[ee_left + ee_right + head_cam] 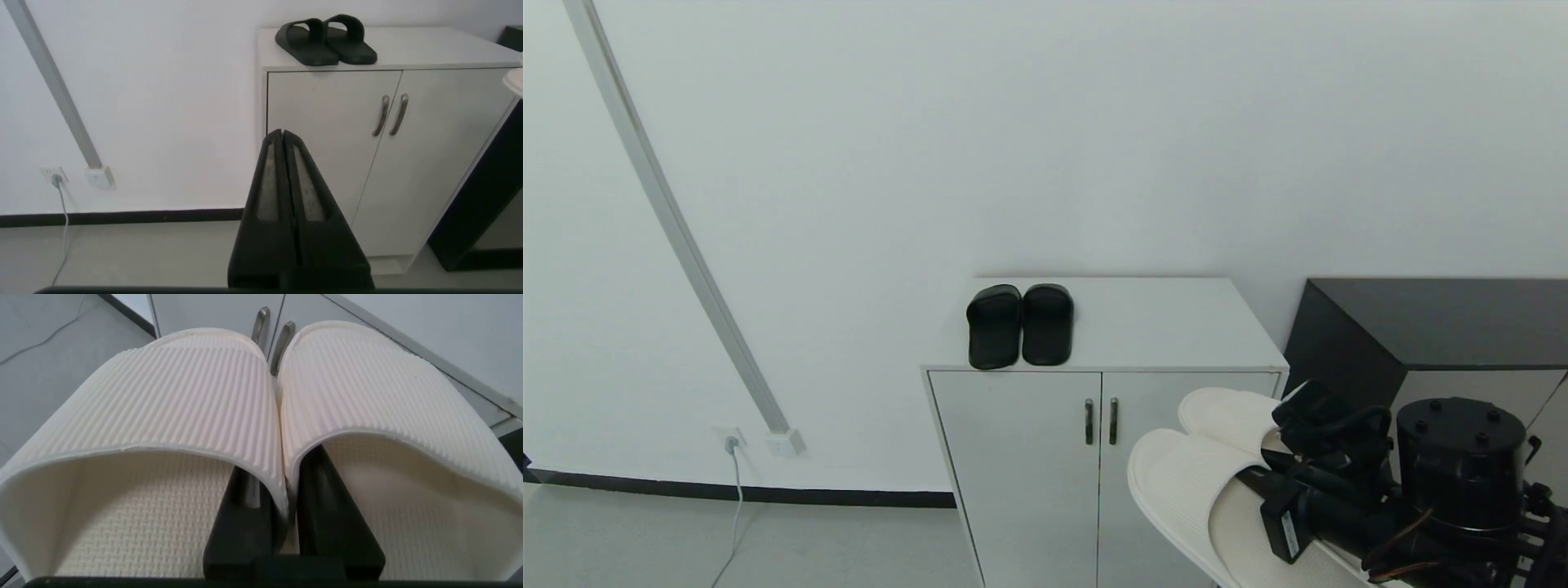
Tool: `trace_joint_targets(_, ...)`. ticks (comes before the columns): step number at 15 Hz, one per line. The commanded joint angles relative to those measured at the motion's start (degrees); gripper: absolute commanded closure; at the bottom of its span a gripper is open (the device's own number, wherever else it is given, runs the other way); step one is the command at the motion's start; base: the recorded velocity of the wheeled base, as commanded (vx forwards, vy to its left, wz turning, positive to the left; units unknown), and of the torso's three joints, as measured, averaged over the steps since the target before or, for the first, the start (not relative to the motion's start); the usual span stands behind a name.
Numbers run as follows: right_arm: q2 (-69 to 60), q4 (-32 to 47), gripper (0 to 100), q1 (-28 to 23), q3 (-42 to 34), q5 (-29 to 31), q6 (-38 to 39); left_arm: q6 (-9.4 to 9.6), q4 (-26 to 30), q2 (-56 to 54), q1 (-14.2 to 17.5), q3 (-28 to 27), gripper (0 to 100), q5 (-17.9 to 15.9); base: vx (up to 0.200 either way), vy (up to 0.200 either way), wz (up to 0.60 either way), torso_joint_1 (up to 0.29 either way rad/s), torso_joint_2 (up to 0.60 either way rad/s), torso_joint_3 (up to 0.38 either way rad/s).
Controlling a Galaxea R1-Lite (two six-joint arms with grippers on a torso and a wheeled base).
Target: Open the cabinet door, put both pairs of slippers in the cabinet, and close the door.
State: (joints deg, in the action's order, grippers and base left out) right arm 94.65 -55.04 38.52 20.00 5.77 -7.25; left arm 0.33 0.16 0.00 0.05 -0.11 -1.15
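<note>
A pair of black slippers (1019, 324) lies side by side on top of the white cabinet (1143, 327), toward its left end; they also sit there as the black slippers (325, 41) in the left wrist view. Both cabinet doors are closed, their two handles (1100, 420) meeting at the middle. My right gripper (1278, 465) is shut on the white slippers (1201, 474), held in the air in front of the right door. Its fingers (327, 502) pinch the inner sides of the white slippers (270, 433). My left gripper (283, 143) is shut on nothing, some way off from the cabinet's left door.
A black cabinet (1437, 327) stands against the white cabinet's right side. On the wall to the left are a slanted cable duct (662, 204) and a socket (732, 441) with a cable running to the grey floor (727, 539).
</note>
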Motion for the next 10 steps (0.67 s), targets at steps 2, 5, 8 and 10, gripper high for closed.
trace_joint_targets(2, 0.7, 0.0, 100, -0.2, -0.2, -0.1, 0.0, 0.11, 0.0, 0.0, 0.0, 0.0, 100, 0.0, 0.000, 0.000, 0.00, -0.159, 0.35, 0.193)
trace_joint_targets(5, 0.8, -0.3, 100, -0.4, -0.1, -0.1, 0.0, 0.20, 0.0, 0.0, 0.0, 0.0, 100, 0.0, 0.000, 0.000, 0.00, -0.168, 0.38, 0.211)
trace_joint_targets(8, 0.8, -0.8, 100, -0.4, -0.4, 0.0, 0.0, -0.07, 0.0, 0.0, 0.0, 0.0, 0, 0.0, 0.000, 0.000, 0.00, -0.196, 0.44, 0.246)
trace_joint_targets(10, 0.6, -0.9, 100, -0.4, -0.7, 0.0, 0.0, 0.11, 0.0, 0.0, 0.0, 0.0, 0, 0.1, 0.000, 0.000, 0.00, -0.234, 0.54, 0.312)
